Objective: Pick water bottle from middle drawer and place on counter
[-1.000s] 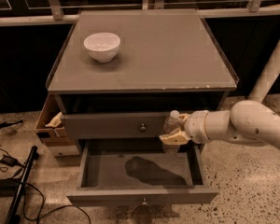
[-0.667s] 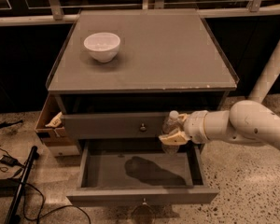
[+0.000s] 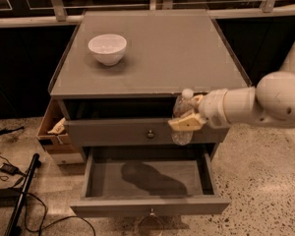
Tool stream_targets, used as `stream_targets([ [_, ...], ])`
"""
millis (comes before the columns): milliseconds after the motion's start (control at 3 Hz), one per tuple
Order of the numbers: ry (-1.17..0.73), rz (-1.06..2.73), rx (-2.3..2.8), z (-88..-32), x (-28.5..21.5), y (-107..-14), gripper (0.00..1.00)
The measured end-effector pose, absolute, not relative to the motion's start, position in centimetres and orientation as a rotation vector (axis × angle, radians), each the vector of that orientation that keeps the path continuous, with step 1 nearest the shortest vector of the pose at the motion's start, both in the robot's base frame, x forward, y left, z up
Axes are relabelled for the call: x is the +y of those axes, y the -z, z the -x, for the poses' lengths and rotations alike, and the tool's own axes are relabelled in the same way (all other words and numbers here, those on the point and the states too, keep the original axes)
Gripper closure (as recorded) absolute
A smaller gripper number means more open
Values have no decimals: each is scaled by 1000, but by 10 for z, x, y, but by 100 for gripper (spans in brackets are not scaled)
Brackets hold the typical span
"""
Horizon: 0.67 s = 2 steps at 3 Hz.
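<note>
My gripper (image 3: 186, 117) is shut on the water bottle (image 3: 181, 113), a small clear bottle with a white cap. It holds the bottle upright in the air, in front of the counter's front edge and above the open middle drawer (image 3: 148, 177). The cap reaches about the level of the counter (image 3: 162, 53) top. The drawer is pulled out wide and its grey floor holds nothing; my arm's shadow lies on it. My white arm comes in from the right.
A white bowl (image 3: 107, 48) stands on the counter's back left. A closed drawer front with a round knob (image 3: 150, 133) sits above the open drawer. A cardboard box (image 3: 56, 132) stands left of the cabinet. Cables and a black pole (image 3: 19, 200) lie on the floor at left.
My gripper has risen a little with the water bottle, so the cap is now near the counter's front edge.
</note>
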State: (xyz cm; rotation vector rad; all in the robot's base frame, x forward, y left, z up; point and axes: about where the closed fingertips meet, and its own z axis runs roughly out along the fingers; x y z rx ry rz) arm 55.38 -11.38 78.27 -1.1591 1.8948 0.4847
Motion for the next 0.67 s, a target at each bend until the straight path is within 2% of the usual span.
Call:
stream_targets([
  [667, -380, 1133, 1826, -561, -106, -968, 100],
])
